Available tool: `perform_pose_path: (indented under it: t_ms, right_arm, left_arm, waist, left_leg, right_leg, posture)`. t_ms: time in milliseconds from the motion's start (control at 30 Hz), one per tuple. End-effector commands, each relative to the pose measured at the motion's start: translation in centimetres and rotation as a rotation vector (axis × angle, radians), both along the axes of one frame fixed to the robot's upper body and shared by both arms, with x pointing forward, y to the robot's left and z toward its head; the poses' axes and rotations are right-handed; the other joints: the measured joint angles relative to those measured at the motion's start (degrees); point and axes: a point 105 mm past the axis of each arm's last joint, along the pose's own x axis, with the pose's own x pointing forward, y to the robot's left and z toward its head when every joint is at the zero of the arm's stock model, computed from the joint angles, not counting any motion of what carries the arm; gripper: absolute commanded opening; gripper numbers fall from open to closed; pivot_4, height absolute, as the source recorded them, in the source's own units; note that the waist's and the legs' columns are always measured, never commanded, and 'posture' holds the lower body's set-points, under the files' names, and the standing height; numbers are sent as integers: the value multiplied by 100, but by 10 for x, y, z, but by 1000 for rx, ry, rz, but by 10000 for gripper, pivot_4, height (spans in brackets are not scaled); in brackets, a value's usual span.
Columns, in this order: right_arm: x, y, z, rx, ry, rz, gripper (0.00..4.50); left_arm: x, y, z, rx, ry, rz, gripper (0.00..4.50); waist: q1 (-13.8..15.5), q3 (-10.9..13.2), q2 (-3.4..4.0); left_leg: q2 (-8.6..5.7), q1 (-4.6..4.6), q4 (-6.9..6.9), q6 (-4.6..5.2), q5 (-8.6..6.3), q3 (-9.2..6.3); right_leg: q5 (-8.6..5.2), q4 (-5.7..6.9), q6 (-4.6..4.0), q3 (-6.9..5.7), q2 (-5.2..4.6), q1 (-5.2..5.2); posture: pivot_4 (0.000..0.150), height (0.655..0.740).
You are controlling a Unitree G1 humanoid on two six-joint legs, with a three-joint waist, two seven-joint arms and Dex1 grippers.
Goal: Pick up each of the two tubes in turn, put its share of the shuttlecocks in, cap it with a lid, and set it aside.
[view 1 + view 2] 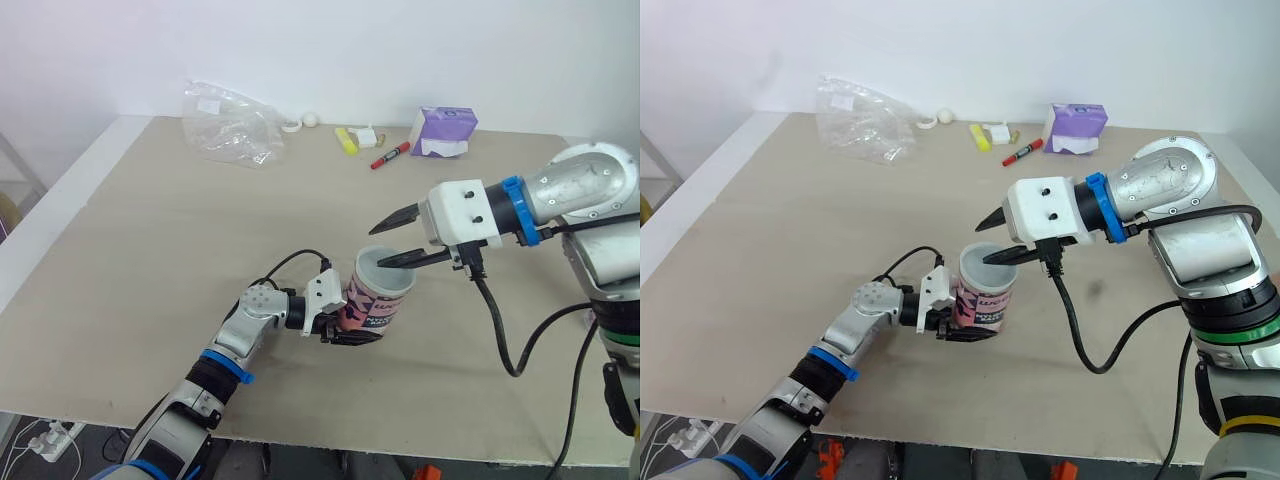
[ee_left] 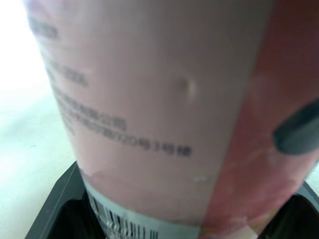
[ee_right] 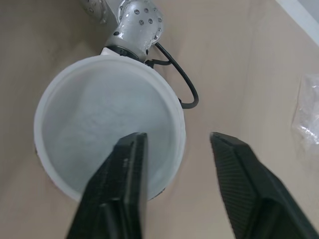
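Note:
A pink printed tube (image 1: 375, 300) stands upright near the table's front edge, with a white translucent lid (image 1: 385, 268) on its top. My left gripper (image 1: 345, 325) is shut on the tube's lower part, and the tube's wall (image 2: 164, 109) sits close in front of the left wrist camera. My right gripper (image 1: 377, 246) hovers open just over the lid. In the right wrist view one finger (image 3: 124, 169) hangs over the lid (image 3: 89, 129) and the other finger (image 3: 239, 174) is outside its rim. What is inside the tube is hidden.
At the table's far side lie a crumpled clear plastic bag (image 1: 230, 125), a yellow highlighter (image 1: 346, 140), a red marker (image 1: 390, 156) and a purple tissue pack (image 1: 443, 131). The tan tabletop (image 1: 150, 250) stretches bare to the left of the tube.

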Motion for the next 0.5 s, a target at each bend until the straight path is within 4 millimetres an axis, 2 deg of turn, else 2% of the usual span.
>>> perform_pose_path:
  t_ms: [33, 100, 167, 300, 367, 500]
  right_arm:
    - [-7, -8, 37, 137, 3, -46, 21560]
    - [-11, -8, 39, 156, 42, -49, 21560]
    - [-18, -7, 30, 143, 86, -34, 21560]
    - [-23, -2, 9, 134, 161, -32, 10330]
    - [-25, -4, -5, 102, 205, -41, 562]
    - [-22, -4, -15, 84, 228, -57, 562]
  left_arm:
    - [3, 4, -10, 38, 27, 35, 30757]
    - [3, 5, -10, 36, 26, 35, 30757]
    - [3, 5, -9, 35, 25, 35, 30757]
    - [3, 4, -9, 34, 25, 34, 30757]
    - [3, 3, -9, 33, 25, 33, 30757]
    - [3, 4, -9, 35, 25, 34, 30757]
  waist:
    - [1, 0, 0]
    - [1, 0, 0]
    - [0, 0, 0]
    - [0, -1, -2]
    - [0, -1, -2]
    - [0, -1, -1]
  left_leg:
    - [0, 0, 0, 0, 0, 0]
    - [0, 0, 0, 0, 0, 0]
    - [0, 0, 0, 0, 0, 0]
    - [1, 0, -2, 0, 0, 0]
    - [0, 0, 0, 0, 0, 0]
    - [0, -1, 1, 0, 0, 1]
  right_leg:
    - [0, 0, 0, 0, 0, 0]
    - [0, 0, 0, 0, 0, 0]
    - [-1, 0, -2, 0, 0, 0]
    - [-2, 0, -3, -1, 0, 0]
    - [-1, 0, -1, -1, 0, 0]
    - [0, 0, 0, -1, 0, -1]
  posture:
    - [1500, 7400]
    - [1500, 7400]
    - [1500, 7400]
    - [1500, 7400]
    - [1500, 7400]
    - [1500, 7400]
